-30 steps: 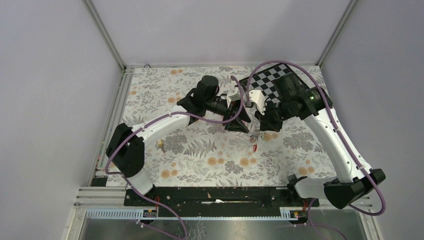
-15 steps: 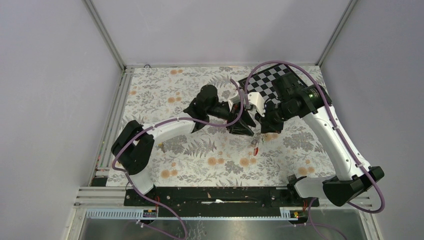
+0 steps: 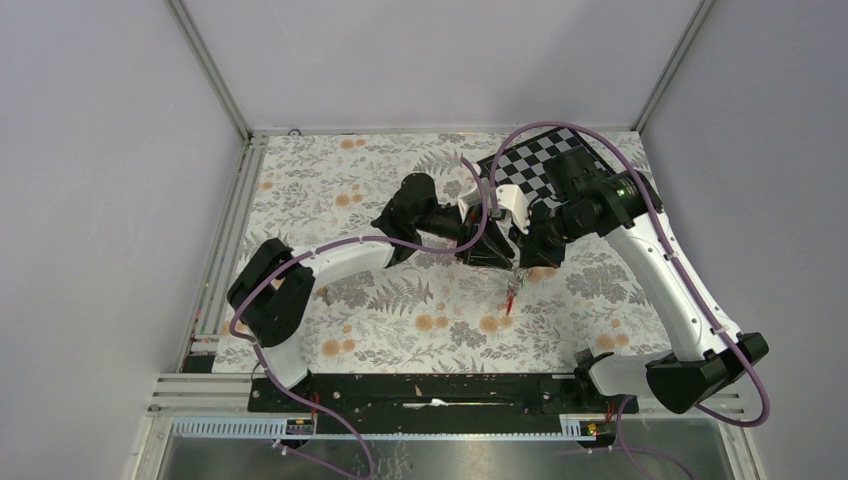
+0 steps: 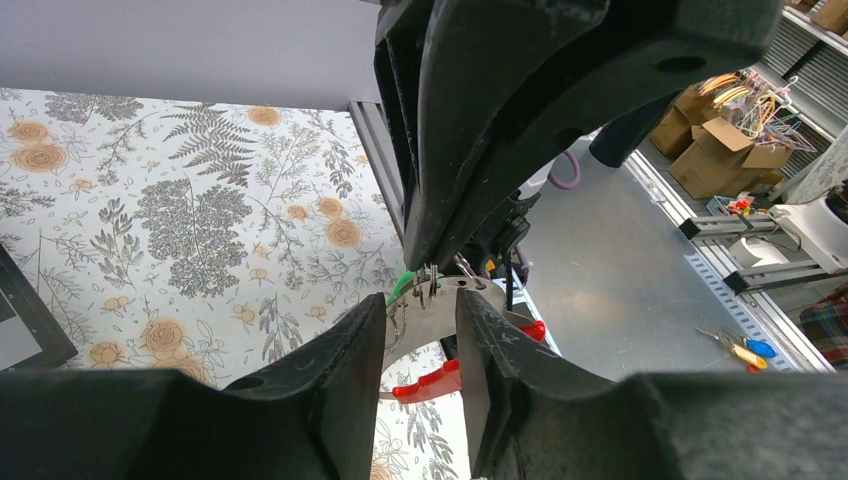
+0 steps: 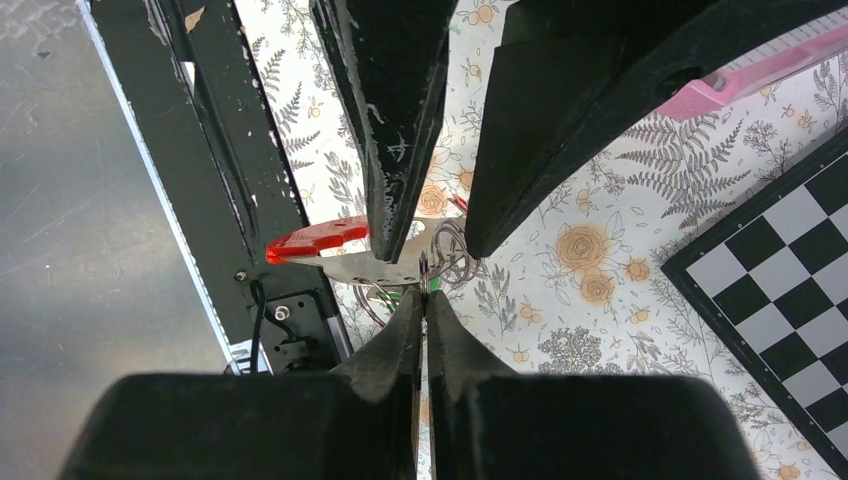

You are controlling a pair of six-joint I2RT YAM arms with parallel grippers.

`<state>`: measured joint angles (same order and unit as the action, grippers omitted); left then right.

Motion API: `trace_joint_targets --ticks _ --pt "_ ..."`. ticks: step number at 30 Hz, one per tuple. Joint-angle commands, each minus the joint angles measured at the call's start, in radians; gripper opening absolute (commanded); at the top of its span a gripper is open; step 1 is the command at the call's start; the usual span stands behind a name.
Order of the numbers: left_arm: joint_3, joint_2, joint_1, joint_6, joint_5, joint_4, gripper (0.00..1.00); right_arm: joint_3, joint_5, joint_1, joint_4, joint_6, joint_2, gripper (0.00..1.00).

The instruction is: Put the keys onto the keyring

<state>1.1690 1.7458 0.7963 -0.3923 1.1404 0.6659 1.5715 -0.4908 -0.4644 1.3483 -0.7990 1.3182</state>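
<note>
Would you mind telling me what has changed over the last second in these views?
The left gripper moved right and nearer, closing on the right gripper, which shifted slightly nearer. Nothing was released: the keyring stayed gripped where they meet, and the checkerboard did not move.

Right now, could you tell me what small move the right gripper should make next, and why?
Probably hold the right gripper still until the left gripper closes on the keyring, then let go. It is shut on a small ring right beside the keyring, which the left gripper is still closing around.
</note>
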Motion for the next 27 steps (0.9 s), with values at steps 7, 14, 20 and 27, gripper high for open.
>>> trace_joint_targets --ticks 7,14,20,27 --pt "0.011 0.008 0.035 -0.034 0.008 0.081 0.33 -0.014 -0.037 -0.01 -0.03 0.021 -0.019 0.0" --pt "0.003 0.01 0.046 -0.053 0.009 0.107 0.26 -0.018 -0.04 -0.01 -0.044 0.032 -0.026 0.0" --pt "-0.001 0.013 0.047 -0.067 0.005 0.12 0.2 -0.032 -0.047 -0.01 -0.064 0.048 -0.036 0.0" --pt "-0.011 0.017 0.047 -0.095 0.011 0.152 0.03 -0.059 -0.049 -0.01 -0.096 0.069 -0.05 0.0"
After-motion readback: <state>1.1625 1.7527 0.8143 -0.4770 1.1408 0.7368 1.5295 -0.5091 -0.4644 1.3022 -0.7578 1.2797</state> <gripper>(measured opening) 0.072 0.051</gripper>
